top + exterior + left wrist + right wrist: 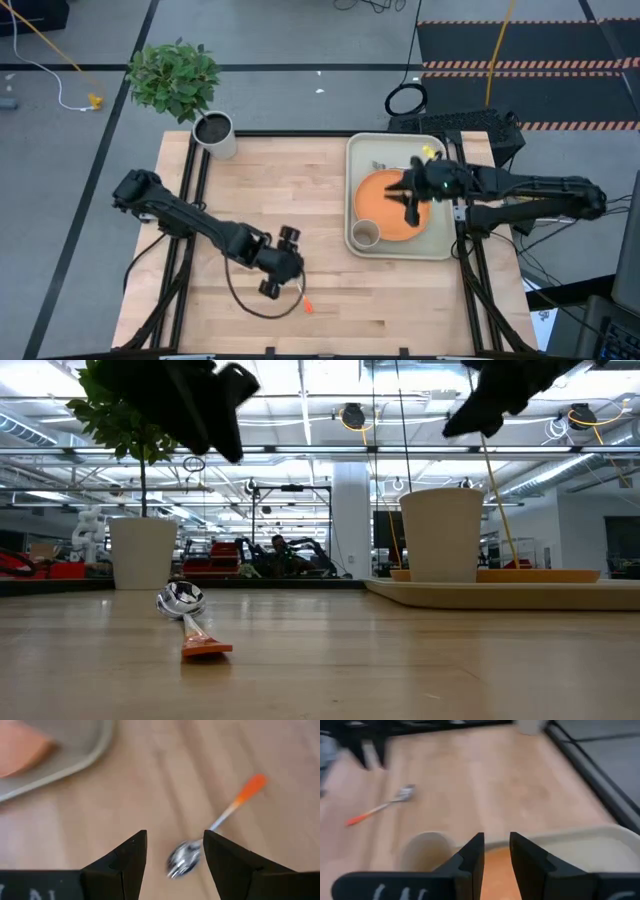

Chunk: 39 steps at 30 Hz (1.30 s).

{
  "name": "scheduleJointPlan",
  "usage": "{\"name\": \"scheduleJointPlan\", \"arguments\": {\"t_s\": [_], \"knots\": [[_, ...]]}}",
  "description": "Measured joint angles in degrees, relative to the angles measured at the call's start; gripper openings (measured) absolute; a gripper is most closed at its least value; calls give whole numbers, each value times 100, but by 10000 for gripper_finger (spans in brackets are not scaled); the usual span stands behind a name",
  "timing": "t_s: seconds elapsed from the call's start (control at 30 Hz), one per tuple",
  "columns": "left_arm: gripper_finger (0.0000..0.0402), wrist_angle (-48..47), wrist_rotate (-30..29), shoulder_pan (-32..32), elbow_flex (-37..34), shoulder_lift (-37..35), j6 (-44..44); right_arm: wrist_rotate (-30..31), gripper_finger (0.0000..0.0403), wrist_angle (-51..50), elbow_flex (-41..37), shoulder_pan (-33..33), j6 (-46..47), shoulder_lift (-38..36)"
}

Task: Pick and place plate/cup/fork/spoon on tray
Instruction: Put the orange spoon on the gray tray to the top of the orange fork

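Table (pixel 330 300) is pale matt wood grain, spoon (pixel 186 610) has a shiny metal bowl, tray (pixel 352 190) looks smooth matt plastic.

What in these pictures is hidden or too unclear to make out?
- The fork: only a small silver speck on the tray in the high view; its tines are too small to tell.
- The plate: partly covered by the right pincer in the high view.
- The spoon: partly hidden under the left pincer in the high view.
- The cup: cut off and blurred in the right wrist view.

Both arms are black and bendy. The left hand (pixel 172 865) has two pointy black fingers. A black cable (pixel 250 300) loops beside it.
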Motion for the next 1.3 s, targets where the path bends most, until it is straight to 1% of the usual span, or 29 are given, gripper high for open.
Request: {"name": "scheduleJointPlan", "arguments": {"t_s": [0.1,0.2,0.27,0.33,0.47,0.6,0.73,0.9,1.07,1.3], "knots": [[197,226,416,-2,-7,394,326,22,84,363,-24,707,46,59],[193,556,776,-30,-8,790,855,28,84,859,-175,1294,10,125],[181,542,964,-41,-8,1020,1109,28,84,1259,-287,1609,-91,169],[164,508,1062,-50,-8,1204,1241,51,84,1354,-371,1825,-223,186],[126,492,1103,-24,-8,1424,1308,423,84,1389,-426,2136,-241,205],[95,511,1100,42,-5,1572,1416,779,84,1445,-424,2259,-297,205],[79,459,1101,111,-4,1569,1535,771,84,1543,-424,2260,-281,205],[77,390,1119,165,-3,1569,1710,771,84,1558,-424,2260,-280,205],[76,429,1277,191,-126,1624,1792,771,84,1556,-424,2260,-256,205],[76,993,1288,199,-489,1570,1873,771,84,1556,-424,2260,-265,208]]}}
